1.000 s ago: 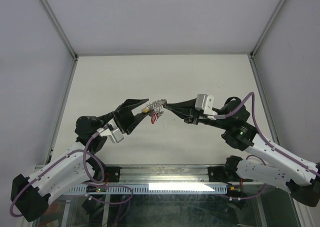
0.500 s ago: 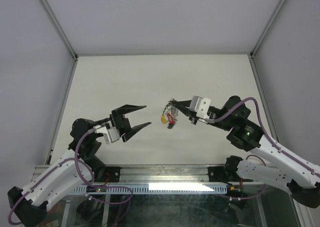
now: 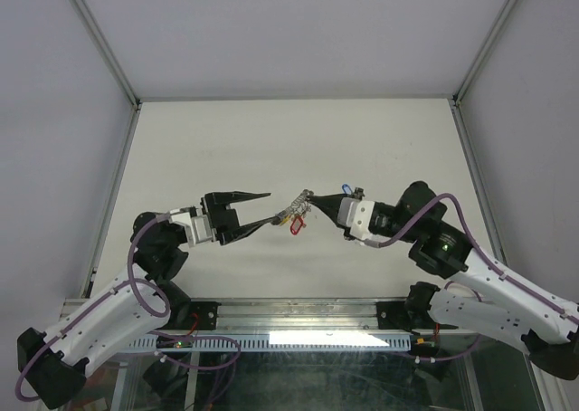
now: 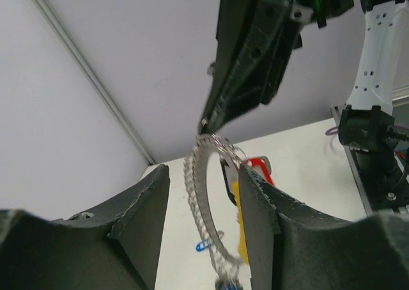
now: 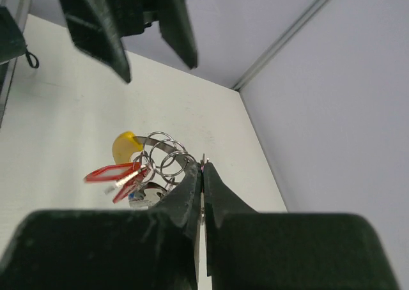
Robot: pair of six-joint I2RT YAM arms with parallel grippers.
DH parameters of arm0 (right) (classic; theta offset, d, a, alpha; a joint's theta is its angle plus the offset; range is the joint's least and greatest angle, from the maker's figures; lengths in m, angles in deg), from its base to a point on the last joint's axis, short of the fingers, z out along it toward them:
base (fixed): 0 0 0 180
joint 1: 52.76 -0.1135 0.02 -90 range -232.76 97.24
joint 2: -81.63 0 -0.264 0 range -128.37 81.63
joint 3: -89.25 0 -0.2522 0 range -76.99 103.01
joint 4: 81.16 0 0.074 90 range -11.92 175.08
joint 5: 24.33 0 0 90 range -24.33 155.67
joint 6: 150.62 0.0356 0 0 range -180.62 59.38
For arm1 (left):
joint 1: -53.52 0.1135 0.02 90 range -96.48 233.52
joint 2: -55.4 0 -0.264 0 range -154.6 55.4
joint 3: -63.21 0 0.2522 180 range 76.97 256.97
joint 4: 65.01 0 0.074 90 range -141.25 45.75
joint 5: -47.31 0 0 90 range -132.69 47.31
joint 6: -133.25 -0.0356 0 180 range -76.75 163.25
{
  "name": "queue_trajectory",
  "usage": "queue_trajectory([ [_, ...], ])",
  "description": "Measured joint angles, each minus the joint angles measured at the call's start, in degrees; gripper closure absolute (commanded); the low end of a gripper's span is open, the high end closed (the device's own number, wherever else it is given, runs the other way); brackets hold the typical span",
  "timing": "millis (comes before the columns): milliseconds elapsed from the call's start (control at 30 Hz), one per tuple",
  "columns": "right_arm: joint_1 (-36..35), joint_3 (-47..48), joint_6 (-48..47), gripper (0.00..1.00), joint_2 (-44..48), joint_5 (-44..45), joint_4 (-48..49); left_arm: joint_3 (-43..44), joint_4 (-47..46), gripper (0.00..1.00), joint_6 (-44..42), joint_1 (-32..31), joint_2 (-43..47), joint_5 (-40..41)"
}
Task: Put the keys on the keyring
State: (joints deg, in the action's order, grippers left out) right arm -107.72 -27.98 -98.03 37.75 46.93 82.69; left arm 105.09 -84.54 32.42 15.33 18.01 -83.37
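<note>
Left gripper [image 3: 271, 206], jaws released, straddles the keyring [image 3: 292, 208], which hangs in mid-air over the table centre with tagged keys [image 3: 295, 225] dangling from it. Right gripper [image 3: 314, 196], clenched, pinches the ring's top. The ring's flat faces appear turned toward the left fingers.
</note>
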Motion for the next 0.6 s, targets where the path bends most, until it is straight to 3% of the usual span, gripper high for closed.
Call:
queue_trajectory([
  [233,0.4,-7.9,-1.7,1.0,0.3,-6.6,5.8,0.0,-3.0,0.59,0.8,0.0,1.2,-0.1],
  [433,7.5,-14.1,7.8,1.0,-1.6,-15.0,20.4,1.6,1.0,0.57,1.9,0.0,1.5,5.1],
  [600,11.4,-17.1,15.1,1.0,-3.7,-19.7,31.5,2.3,2.3,0.7,3.0,0.0,-0.3,6.7],
])
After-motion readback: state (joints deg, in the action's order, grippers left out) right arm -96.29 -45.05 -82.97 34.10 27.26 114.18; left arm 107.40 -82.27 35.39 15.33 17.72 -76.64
